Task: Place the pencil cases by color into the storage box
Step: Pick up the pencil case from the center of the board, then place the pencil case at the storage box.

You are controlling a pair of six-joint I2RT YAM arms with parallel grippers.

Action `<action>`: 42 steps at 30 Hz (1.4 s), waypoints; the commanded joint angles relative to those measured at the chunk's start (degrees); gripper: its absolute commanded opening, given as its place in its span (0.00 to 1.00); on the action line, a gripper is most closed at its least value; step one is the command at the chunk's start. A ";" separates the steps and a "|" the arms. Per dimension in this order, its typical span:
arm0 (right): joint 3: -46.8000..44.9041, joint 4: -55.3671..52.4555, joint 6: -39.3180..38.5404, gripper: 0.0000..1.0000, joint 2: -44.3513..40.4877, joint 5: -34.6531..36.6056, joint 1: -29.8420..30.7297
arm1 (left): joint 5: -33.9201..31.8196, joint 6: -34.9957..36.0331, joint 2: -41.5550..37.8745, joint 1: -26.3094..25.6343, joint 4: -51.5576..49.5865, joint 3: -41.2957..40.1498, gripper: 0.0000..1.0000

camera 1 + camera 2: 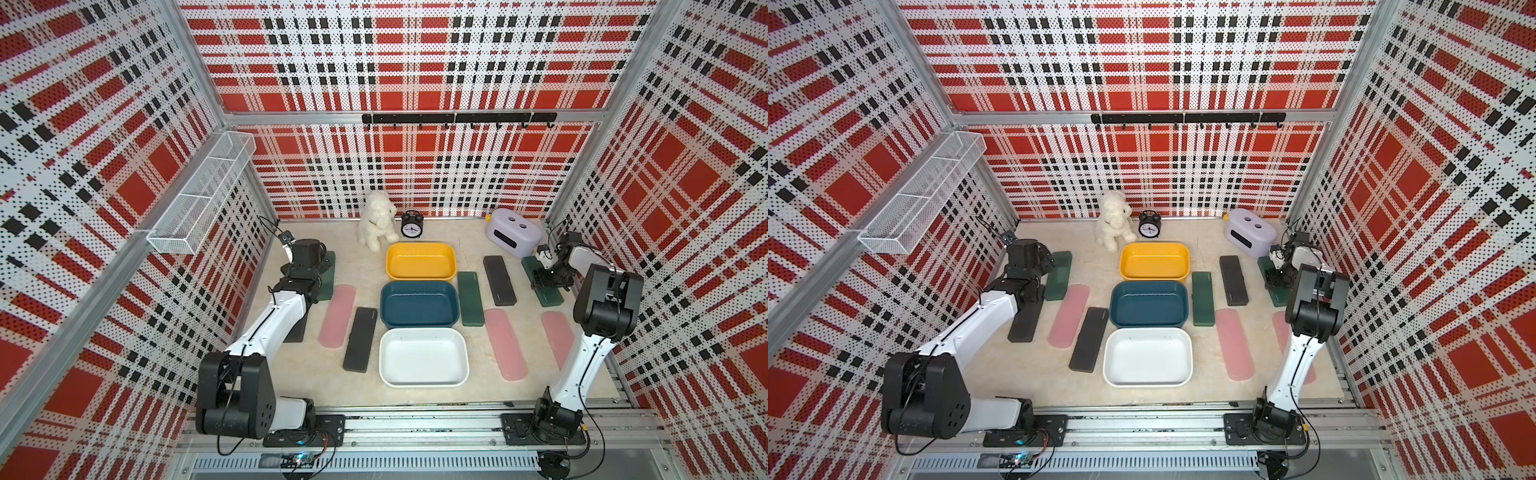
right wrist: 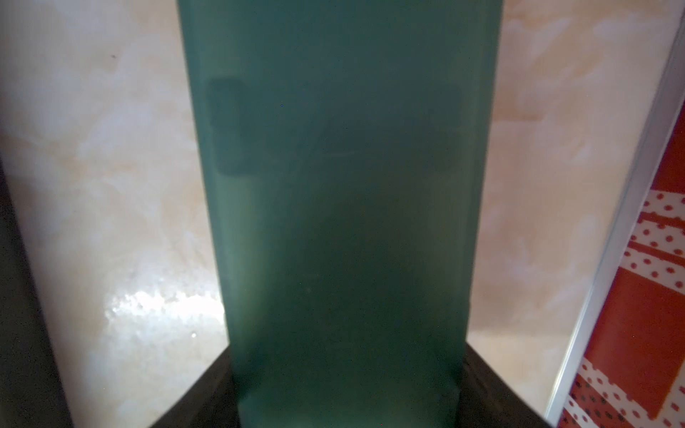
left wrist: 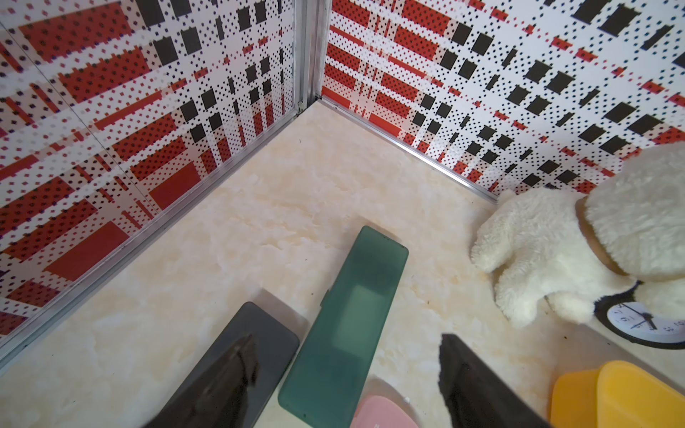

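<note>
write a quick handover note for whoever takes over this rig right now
Left gripper: open, jaws held above the table, not around the left-side green case, no grip yet.
Right gripper: looks shut on the green case by the right wall, apparently not lifted.
Cases: third green case, three black cases and three pink cases all lie on the table.
Done: nothing; yellow tub, blue tub and white tub hold no case.
Left: all nine to sort by colour.

light: bright, even, soft shadows | top views: walls (image 1: pixel 83 124) bowed at edges | right wrist: close dark green pencil case (image 2: pixel 341 185) blurred, glare patch on bench (image 2: pixel 148 304)
</note>
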 commanded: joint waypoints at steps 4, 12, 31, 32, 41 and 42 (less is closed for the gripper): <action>-2.10 -2.24 -0.43 0.61 -4.04 1.81 -0.34 | -0.45 -0.35 -3.81 -0.61 0.34 -1.14 0.72; -3.33 -2.93 -0.26 0.57 -8.68 -1.12 0.56 | -2.76 -0.34 -8.43 -2.32 0.86 -4.44 0.70; -2.38 -7.49 -6.92 0.56 -21.15 -12.64 13.58 | 0.65 -0.32 -11.77 -2.33 3.14 -6.30 0.84; -1.87 -7.94 -7.67 0.56 -21.53 -12.99 14.36 | 0.88 -0.31 -11.73 -2.31 3.28 -6.33 0.84; 4.45 -12.00 -17.17 0.58 -21.88 -13.81 25.31 | 1.81 1.24 -12.34 -2.33 4.03 -6.88 0.84; 5.60 -12.59 -18.77 0.58 -21.50 -13.65 26.71 | 1.88 1.33 -12.43 -2.28 4.12 -6.94 0.84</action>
